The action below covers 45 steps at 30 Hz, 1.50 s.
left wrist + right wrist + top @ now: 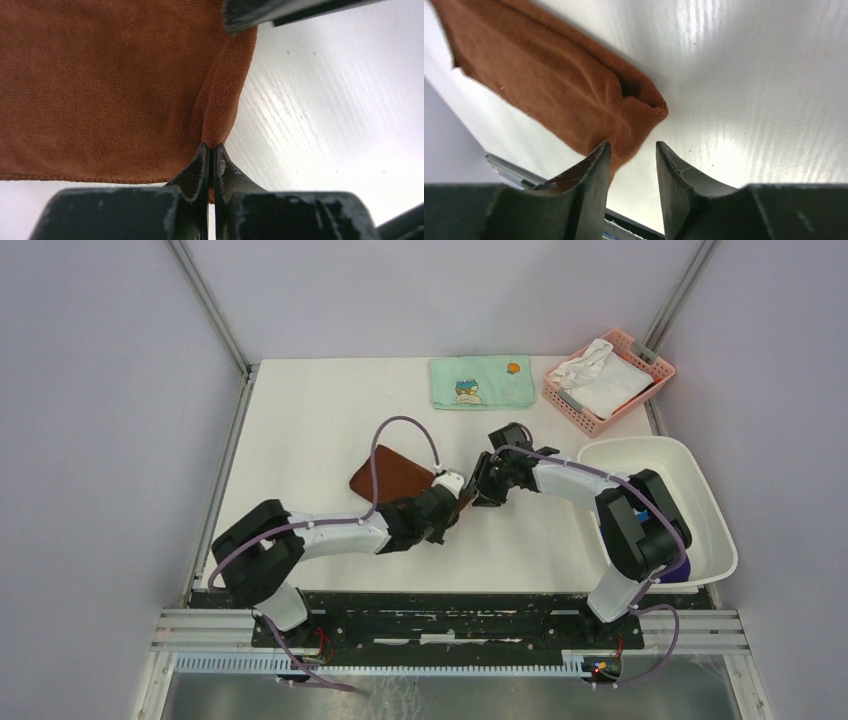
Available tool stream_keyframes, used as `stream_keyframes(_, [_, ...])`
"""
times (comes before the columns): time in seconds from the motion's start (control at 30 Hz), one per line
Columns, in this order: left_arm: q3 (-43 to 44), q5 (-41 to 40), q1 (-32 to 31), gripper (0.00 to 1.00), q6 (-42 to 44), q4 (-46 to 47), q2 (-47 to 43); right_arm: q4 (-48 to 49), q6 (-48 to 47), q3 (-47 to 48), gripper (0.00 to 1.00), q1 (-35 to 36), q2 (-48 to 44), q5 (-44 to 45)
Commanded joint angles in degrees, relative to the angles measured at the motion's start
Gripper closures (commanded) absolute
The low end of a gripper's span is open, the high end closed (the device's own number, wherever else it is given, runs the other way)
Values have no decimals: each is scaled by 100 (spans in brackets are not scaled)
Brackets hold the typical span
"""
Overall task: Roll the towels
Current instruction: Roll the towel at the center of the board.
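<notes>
The rust-brown towel (392,474) lies flat on the white table, left of centre. My left gripper (463,502) sits at the towel's right corner. In the left wrist view it (210,148) is shut on a pinched-up fold of the rust-brown towel (100,85). My right gripper (479,488) faces it from the right. In the right wrist view it (633,146) stands open, and the doubled corner of the rust-brown towel (559,90) lies just ahead of its left finger, not held. A bit of dark purple towel (680,568) shows in the white tub.
A white tub (700,490) stands at the right, partly under the right arm. A pink basket (565,398) holding a white cloth (600,375) is at the back right. A pale green cartoon-print towel (482,381) lies at the back centre.
</notes>
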Motion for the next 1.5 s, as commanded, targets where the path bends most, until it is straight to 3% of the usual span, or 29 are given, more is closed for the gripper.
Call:
stream_keyframes(0.0, [-316, 1889, 862, 97, -704, 557, -363, 1041, -443, -335, 49, -248, -703, -601])
stream_keyframes(0.2, [-596, 3322, 1693, 97, -1406, 1014, -207, 1950, -543, -1042, 46, -487, -1101, -974])
stream_keyframes(0.43, [-1157, 4434, 2426, 97, -2446, 2084, 86, 2711, -654, -1495, 54, -483, -811, -1137])
stream_keyframes(0.67, [-1394, 4712, 2725, 97, -2863, 2442, 213, 3319, -572, -1531, 59, -446, -210, -1271])
stream_keyframes(0.97, [-1332, 4782, 2951, 97, -3005, 2182, 204, 3973, -246, -1335, 55, -335, 39, -1645])
stream_keyframes(1.07, [-1200, 4687, 2954, 97, -2874, 1940, 172, 3600, -379, -1128, 52, -328, -103, -1608])
stream_keyframes(1.27, [-1111, 4580, 2953, 97, -2787, 1753, 128, 1351, -856, -425, 42, -329, -510, -666])
stream_keyframes(1.47, [-1078, 4589, 2953, 97, -2762, 1739, 111, 467, -783, 316, 37, -108, -120, -120])
